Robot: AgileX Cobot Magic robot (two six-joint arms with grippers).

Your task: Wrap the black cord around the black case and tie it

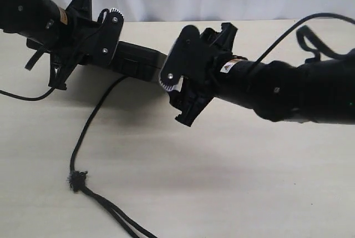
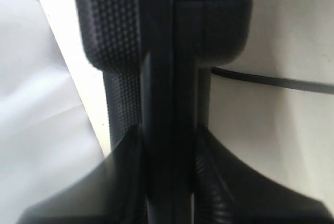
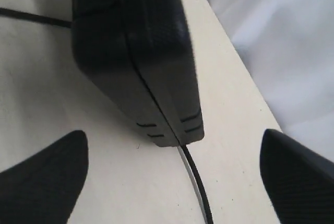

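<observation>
While your left pincer point(image 2: 168, 138) pinches the black case point(image 1: 141, 59) on edge, likely letting the black cord point(image 1: 89, 124) pass beneath, your right pincer point(image 3: 172, 148) hovers spread.

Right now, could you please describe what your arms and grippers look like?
The left arm and right arm are thick matte-black tubes. The left gripper and right gripper are angular black, each with a pale-toothed disc. A pale label bands the right wrist; a smooth black cable loops above. Fingers look dimpled.
</observation>
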